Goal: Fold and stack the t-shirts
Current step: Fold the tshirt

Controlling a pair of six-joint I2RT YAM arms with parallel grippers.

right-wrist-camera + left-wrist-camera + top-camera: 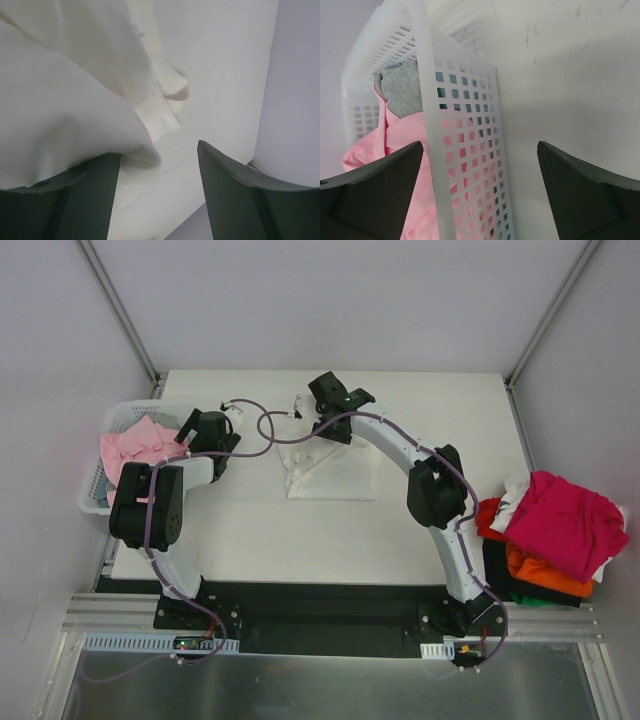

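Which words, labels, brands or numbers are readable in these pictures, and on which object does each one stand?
None can be read in any view.
The white t-shirt, the pink t-shirt in the basket and the stacked t-shirts show no print or label.
Small coloured spots at the arm bases are too small to read.

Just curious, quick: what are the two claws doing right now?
Left gripper: open, empty, at the basket wall.
Right gripper: open, white t-shirt draped over one finger.
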